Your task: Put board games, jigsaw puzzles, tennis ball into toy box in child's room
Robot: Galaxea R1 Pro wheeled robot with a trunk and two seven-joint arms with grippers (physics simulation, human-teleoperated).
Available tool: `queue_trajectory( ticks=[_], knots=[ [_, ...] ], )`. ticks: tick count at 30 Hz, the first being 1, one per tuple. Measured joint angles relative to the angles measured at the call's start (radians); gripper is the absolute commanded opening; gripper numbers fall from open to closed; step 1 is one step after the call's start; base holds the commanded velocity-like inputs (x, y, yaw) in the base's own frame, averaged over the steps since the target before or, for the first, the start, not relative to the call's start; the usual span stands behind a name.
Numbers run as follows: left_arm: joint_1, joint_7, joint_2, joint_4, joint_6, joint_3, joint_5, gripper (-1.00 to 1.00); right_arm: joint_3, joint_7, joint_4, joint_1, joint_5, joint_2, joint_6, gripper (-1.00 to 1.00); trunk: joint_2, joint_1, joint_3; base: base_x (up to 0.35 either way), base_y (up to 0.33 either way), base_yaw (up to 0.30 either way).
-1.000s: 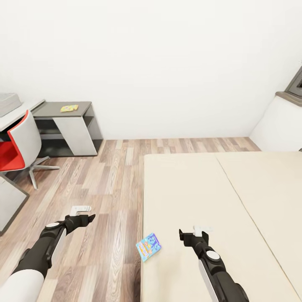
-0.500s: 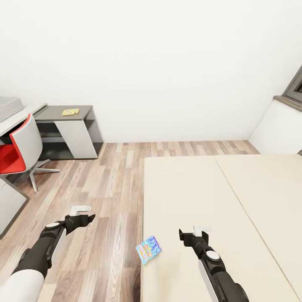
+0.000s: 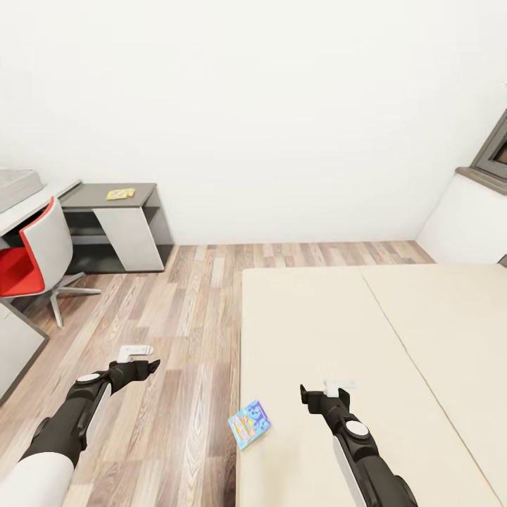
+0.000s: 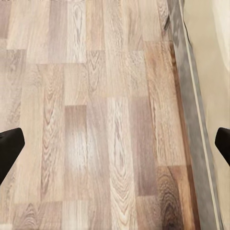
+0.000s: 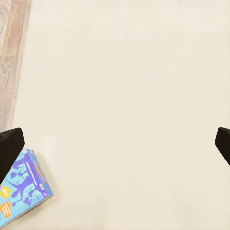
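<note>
Child's room, bedside: one bed, one low table, one chair, two board-like toys, two grippers.

One cream bed (image 3: 394, 352) is being shown beside the wood floor (image 3: 176, 317); one grey side table (image 3: 116, 225) and one red chair (image 3: 32, 260) are being shown by the far wall. One blue board game (image 3: 250, 424) is lying at the bed's near edge; one yellow flat toy (image 3: 120, 193), too small to be identified, is lying on the table. The left gripper (image 3: 141, 359) is being held wide open over the floor; the right gripper (image 3: 329, 391) is being held wide open over the bed, just beside the game.
</note>
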Motion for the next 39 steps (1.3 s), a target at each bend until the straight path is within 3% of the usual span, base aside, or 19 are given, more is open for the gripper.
queue_trajectory(
  ticks=[39],
  knots=[
    [0.0, 0.0, -0.001, 0.0, 0.0, 0.0, 0.0, 1.0, 0.0, 0.0, 0.0, 0.0, -0.001, 0.0, -0.001, 1.0, 0.0, 0.0, 0.065, 0.0, 0.0, 0.0]
  ],
)
